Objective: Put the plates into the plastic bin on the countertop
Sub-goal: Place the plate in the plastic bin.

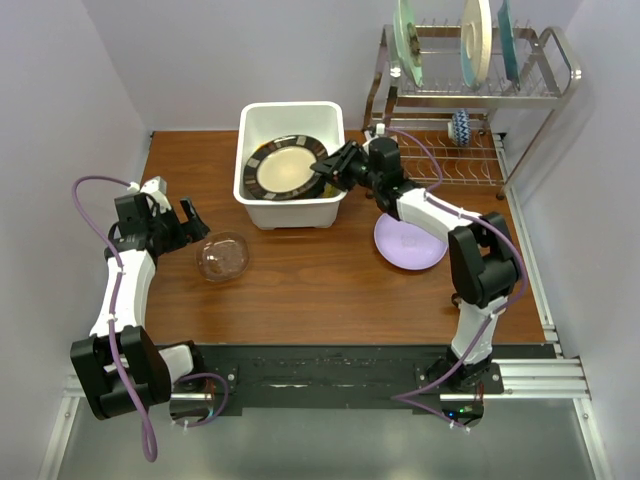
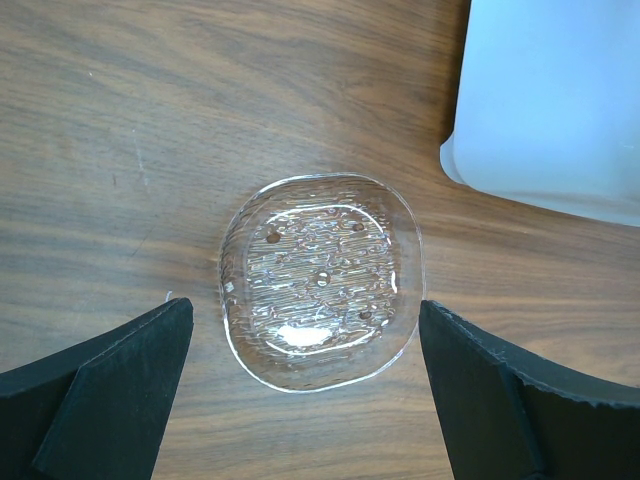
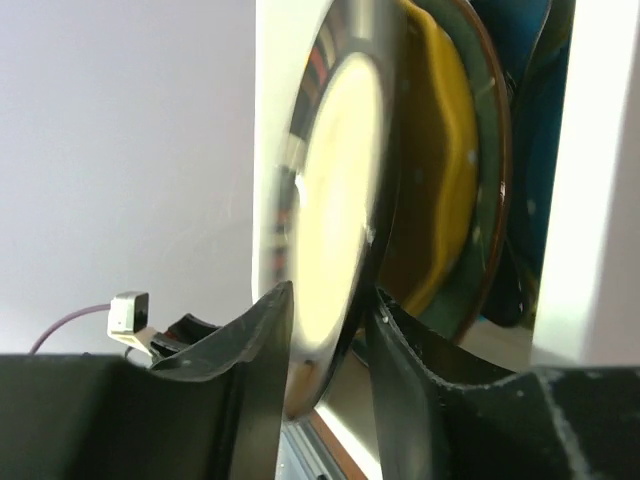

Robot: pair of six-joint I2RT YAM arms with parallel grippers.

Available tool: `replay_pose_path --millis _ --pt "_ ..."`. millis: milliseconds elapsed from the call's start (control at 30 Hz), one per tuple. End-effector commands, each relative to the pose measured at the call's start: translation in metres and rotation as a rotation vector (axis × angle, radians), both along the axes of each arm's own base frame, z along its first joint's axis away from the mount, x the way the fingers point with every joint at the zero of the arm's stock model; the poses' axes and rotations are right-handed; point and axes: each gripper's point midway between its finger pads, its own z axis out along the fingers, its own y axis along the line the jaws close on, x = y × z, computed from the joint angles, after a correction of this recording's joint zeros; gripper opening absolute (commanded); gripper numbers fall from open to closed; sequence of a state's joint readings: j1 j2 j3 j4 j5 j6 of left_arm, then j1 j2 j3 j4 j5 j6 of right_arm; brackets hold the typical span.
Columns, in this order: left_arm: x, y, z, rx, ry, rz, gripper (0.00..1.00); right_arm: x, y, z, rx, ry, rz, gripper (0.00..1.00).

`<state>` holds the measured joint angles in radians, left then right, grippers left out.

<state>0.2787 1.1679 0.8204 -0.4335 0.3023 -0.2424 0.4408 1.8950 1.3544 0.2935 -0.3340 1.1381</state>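
Observation:
The white plastic bin (image 1: 293, 211) stands at the back middle of the wooden countertop (image 1: 310, 300). My right gripper (image 1: 322, 168) is opening around the right rim of the black-rimmed striped plate (image 1: 285, 168), which is tilted inside the bin. In the right wrist view the plate's edge (image 3: 335, 200) sits between my fingers (image 3: 255, 380), with a yellow-and-green plate (image 3: 445, 180) behind it. My left gripper (image 1: 197, 222) is open just above the clear glass plate (image 1: 222, 256), which lies between its fingertips in the left wrist view (image 2: 320, 282). A lilac plate (image 1: 410, 242) lies under the right arm.
A metal wire dish rack (image 1: 470, 100) stands at the back right with three large plates upright on top and a small mug (image 1: 461, 125) on its lower shelf. The bin's corner (image 2: 560, 100) is just right of the glass plate. Walls close in left and right.

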Motion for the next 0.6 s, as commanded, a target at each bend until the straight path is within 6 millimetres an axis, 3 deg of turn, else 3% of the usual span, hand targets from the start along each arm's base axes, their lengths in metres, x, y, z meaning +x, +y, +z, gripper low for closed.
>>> replay_pose_path --millis 0,300,567 --pt "0.005 0.000 0.003 0.017 -0.024 -0.010 1.00 0.014 -0.031 0.061 0.110 -0.132 -0.134 0.43" --pt "0.005 0.000 0.002 0.015 -0.021 -0.011 1.00 -0.003 -0.036 0.055 0.103 -0.099 -0.125 0.58" --pt "0.005 0.000 0.003 0.015 -0.023 -0.013 1.00 -0.027 -0.041 0.056 0.101 -0.096 -0.094 0.63"
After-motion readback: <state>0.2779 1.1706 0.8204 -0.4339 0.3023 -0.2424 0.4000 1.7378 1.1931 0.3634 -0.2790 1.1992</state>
